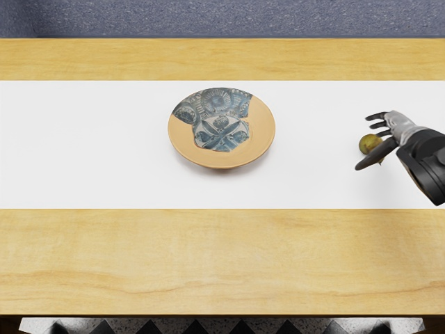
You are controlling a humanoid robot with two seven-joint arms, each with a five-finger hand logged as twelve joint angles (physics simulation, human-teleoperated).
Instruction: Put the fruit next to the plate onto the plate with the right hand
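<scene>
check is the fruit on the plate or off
Off: the fruit lies on the white cloth, well apart from the plate, by the right hand.

**Plate with fruit far to its right**

A runner [90, 146] crosses the surface [208, 257] from side to side. The plate [259, 132] sits on the runner, about midway along it. The fruit [369, 143] lies on the runner, well to the right of the plate. The right robot hand [398, 132] is further right still, thumb in front of the fruit, fingers behind it.

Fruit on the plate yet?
No, the fruit is over by the right hand, well to the right of the plate.
</scene>
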